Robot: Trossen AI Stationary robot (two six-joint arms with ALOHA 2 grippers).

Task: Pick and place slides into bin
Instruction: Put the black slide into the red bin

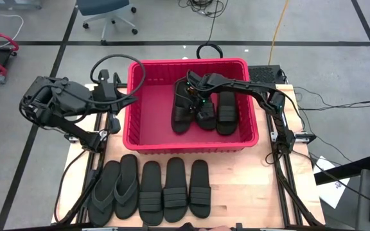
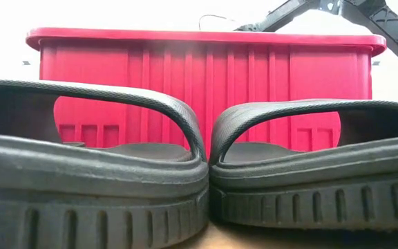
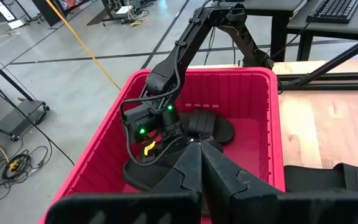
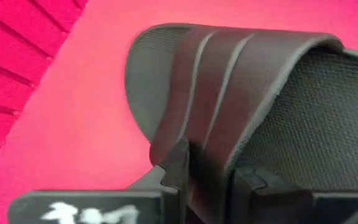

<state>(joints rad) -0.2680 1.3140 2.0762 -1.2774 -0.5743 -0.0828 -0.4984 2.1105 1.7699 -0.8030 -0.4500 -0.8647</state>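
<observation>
The red bin point(image 1: 148, 138) stands at the table's far middle with three black band slides inside. My right gripper point(image 1: 188, 90) reaches in from the right and is shut on the leftmost of them point(image 1: 182, 112); the other two point(image 1: 205, 114) point(image 1: 227, 112) lie flat on the floor beside it. My left gripper point(image 1: 116, 120) is shut and empty just outside the bin's left wall. Five more slides lie sole-down in a row near the front edge: two flip-flops point(image 1: 105, 192) point(image 1: 126, 186) and three band slides point(image 1: 175, 189). My right gripper pinches the slide's ribbed band strap point(image 4: 211, 155) between its two fingers point(image 4: 179, 165), near one edge of the band. In the high view the fingers come from above and the far side. The slide's sole point(image 4: 328, 118) is down inside the bin; whether it rests on the floor I cannot tell.
The bin's left third point(image 1: 149, 115) is bare floor. The two nearest band slides point(image 2: 88, 187) point(image 2: 316, 187) fill the low view in front of the bin wall point(image 2: 206, 69). Cables and an office chair lie on the room's floor beyond the table.
</observation>
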